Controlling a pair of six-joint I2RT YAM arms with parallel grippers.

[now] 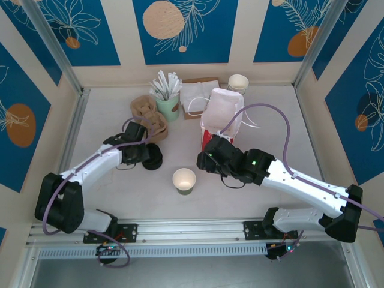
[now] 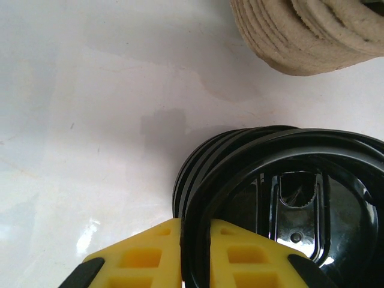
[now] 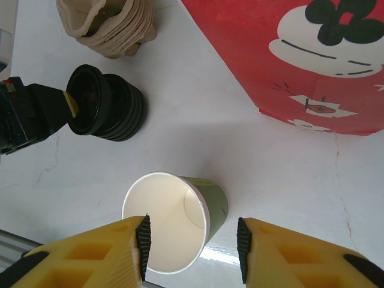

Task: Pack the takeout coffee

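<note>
While the coffee cup (image 1: 184,180) stands upright on the white table (image 1: 108,198), it is outside the red bag (image 1: 222,117), in front of it and a little to its left. The cup's top is open. The right gripper (image 3: 192,243) is just in front of the bag, close by the cup, with its fingers apart and nothing in them. Further left of the bag sits the stack of black lids (image 1: 153,159). The left gripper (image 2: 195,252) pinches the rim of the top lid (image 2: 288,204).
</note>
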